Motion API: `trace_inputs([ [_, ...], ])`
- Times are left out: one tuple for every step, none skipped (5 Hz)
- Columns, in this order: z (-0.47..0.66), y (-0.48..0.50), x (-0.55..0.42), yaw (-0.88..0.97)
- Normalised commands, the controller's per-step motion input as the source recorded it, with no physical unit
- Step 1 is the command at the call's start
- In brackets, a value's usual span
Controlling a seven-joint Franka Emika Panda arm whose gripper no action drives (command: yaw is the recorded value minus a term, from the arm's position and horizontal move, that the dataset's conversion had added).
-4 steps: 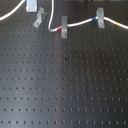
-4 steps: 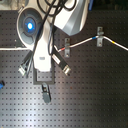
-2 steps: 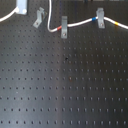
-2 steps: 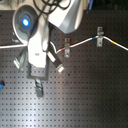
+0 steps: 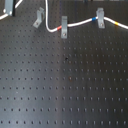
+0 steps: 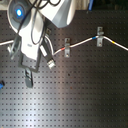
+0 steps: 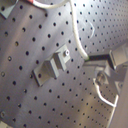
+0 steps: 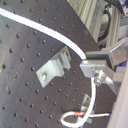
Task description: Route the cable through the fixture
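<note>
Arm has shifted toward the second exterior view's left since earlier, end effector (image 6: 28, 76) pinched shut on the cable (image 5: 80, 23), which sits threaded in the post clip (image 5: 64, 26) and arched clip (image 5: 100, 18). Cable runs just beside the fixture (image 8: 55, 69), apart; slack or a mistimed pull could miss its fork.

A small grey metal clip-bracket (image 7: 51, 68) stands bolted on the dark perforated metal bench (image 7: 60, 107). A thin white flexible cable (image 7: 76, 37) curves across the bench beside it, reaching a dark gripper finger (image 7: 100, 58). A red-orange band (image 7: 41, 5) marks the cable right beside a clip.
</note>
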Motion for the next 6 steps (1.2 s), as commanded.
trace_inputs([
  [0.33, -0.633, -0.286, 0.00],
  [0.32, -0.472, -0.210, -0.05],
  [0.19, -0.176, -0.089, -0.01],
  [0.19, -0.209, -0.055, -0.07],
  [0.12, -0.329, -0.113, -0.16],
  [0.10, 0.167, -0.196, 0.43],
])
